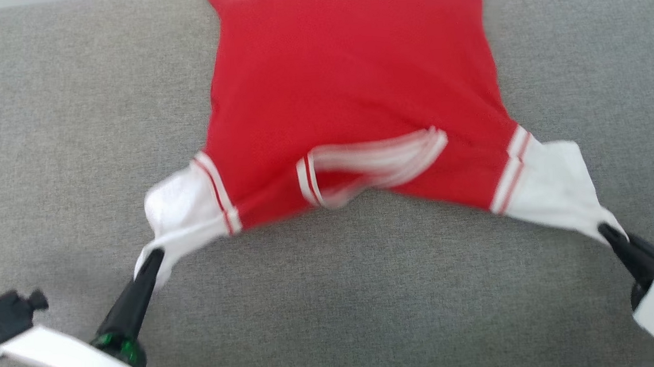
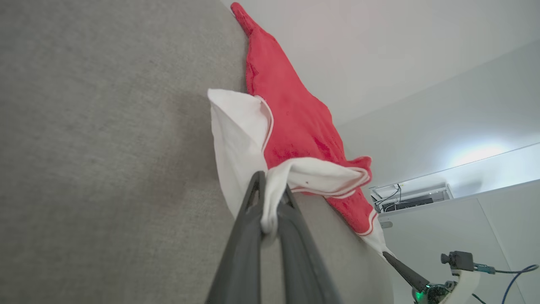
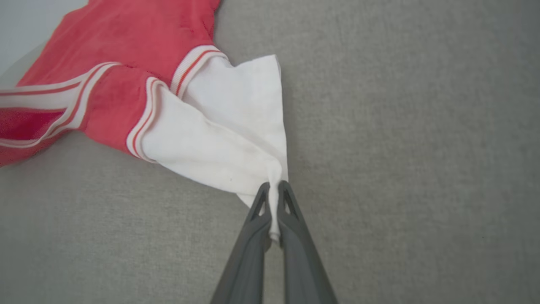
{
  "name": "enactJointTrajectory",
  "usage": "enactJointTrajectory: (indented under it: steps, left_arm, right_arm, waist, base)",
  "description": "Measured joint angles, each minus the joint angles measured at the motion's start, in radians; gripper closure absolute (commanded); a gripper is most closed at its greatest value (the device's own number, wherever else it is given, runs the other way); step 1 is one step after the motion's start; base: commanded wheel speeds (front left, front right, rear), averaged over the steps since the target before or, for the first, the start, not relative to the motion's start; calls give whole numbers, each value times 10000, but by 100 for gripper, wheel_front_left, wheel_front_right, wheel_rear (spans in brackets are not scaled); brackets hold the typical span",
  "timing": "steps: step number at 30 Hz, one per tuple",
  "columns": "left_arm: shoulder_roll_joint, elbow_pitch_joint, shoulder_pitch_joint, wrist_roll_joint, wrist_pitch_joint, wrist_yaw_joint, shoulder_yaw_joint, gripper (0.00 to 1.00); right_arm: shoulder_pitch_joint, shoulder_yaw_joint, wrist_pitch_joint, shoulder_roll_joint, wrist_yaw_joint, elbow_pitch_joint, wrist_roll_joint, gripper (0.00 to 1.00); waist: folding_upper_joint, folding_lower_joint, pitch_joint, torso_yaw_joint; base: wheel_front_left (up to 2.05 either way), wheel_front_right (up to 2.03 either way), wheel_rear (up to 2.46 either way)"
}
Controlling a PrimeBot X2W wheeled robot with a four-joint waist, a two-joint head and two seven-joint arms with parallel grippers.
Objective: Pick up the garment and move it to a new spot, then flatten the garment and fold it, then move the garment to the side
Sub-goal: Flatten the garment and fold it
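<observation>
Over grey cloth surface (image 1: 40, 111), garment (image 1: 348, 78) is held up by its sleeves, near part of red body raised, the body running away from the robot up to the top edge of head view. Red jersey-type shirt of soft fabric. Collar (image 1: 377, 157) end sits nearest the robot, with red-and-white striped trim around the neck opening, blurred in head view. Both sleeves are white, each joined to the red body by a red-and-white striped band. Left sleeve (image 1: 182, 208) is drawn out toward the lower left and right sleeve (image 1: 554, 182) toward the lower right, so the shirt fans wide at the near end. Light creases run across the red between collar and right shoulder.

Left gripper (image 1: 154, 259) is closed on the tip of the left sleeve; in left wrist view, white cloth is bunched between the two dark fingers and folds over them. Right gripper (image 1: 606, 232) is closed on the tip of the right sleeve; in right wrist view, a thin twist of white cloth is pinched between the fingertips and the sleeve fans out from there.

Each gripper touches the garment only at a sleeve tip. The red body lies ahead of and between the two grippers, which are well apart on either side of the collar. Both sleeves look pulled taut toward the fingers. Both sleeve tips are lifted off the surface. Bare grey surface lies between the grippers, just near of the collar.
</observation>
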Motion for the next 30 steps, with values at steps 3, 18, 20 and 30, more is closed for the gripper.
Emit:
enactJointTrajectory:
  steps: [3,18,20,30]
  left_arm:
    - [194,123,577,19,0,0,88,100]
    - [-58,-115,2161,391,0,0,370,100]
    - [-238,-21,2124,489,2,0,318,100]
    - [-575,424,1794,802,0,0,-4,100]
  right_arm:
    - [581,-332,174,119,-2,-73,-33,100]
    - [1843,-1413,347,594,0,-472,-382,100]
    - [1785,-1264,424,587,0,-368,-617,100]
    - [1412,-777,284,522,0,401,-1342,0]
  waist:
    - [0,0,-27,14]
    - [0,0,-15,89]
    - [0,0,-50,100]
    - [0,0,-119,116]
  base:
    - [0,0,0]
    - [0,0,0]
    - [0,0,0]
    - [0,0,0]
